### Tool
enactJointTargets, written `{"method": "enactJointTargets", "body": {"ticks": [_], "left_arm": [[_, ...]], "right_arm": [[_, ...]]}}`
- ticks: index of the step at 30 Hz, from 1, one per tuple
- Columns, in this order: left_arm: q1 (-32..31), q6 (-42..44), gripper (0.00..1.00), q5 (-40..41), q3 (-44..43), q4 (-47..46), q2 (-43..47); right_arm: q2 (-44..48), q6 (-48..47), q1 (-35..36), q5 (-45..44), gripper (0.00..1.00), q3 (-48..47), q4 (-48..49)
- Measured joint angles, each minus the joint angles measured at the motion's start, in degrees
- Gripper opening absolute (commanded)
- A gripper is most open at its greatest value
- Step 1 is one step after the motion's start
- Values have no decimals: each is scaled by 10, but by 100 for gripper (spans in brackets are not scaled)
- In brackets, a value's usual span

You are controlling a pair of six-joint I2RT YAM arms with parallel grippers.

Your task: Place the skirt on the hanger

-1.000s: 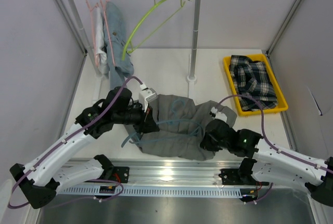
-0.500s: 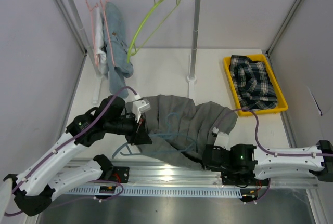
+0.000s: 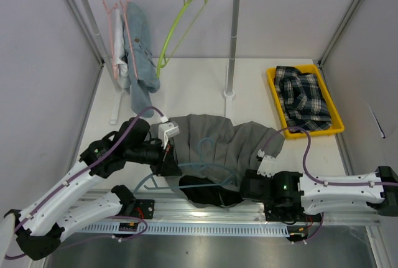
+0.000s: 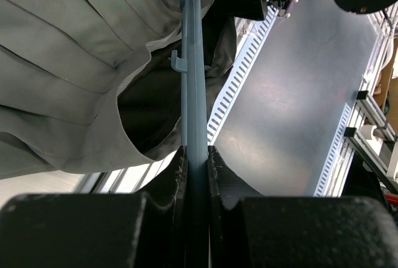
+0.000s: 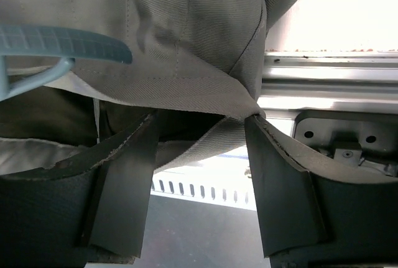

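Skirt [image 3: 217, 147], grey and pleated, lies spread at the middle of the desk's near edge, its dark inside turned up beside the rail. Left gripper [image 4: 196, 156] is clenched on the sloping shoulder of the light-blue hanger [image 4: 194, 81], which hovers over the skirt's opening. Right gripper [image 5: 200, 124] sits at the skirt's near right corner, fingers spread apart, with hemmed cloth draped between them, unpinched.
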State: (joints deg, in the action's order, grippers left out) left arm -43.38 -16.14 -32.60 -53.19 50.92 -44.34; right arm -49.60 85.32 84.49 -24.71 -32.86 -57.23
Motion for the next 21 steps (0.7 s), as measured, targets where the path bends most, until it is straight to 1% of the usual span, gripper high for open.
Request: {"method": "enactJointTargets", "body": {"ticks": [4,11,18,21], "left_arm": [[0,-3,0,5,0,-10,-5],[0,-4,0,24,26,-33,-21],[0,-4,0,23,57,-73,-30],[0,-4,0,22,63,-89,-39]], "right_arm": [[-14,-3,3,-4,62,-21,-12],[-26,-13,11,-15,66,-70,-43],[-28,-14,12,-18,66,-72,-64],[-29,-12,15,-18,68,-72,-79]]}}
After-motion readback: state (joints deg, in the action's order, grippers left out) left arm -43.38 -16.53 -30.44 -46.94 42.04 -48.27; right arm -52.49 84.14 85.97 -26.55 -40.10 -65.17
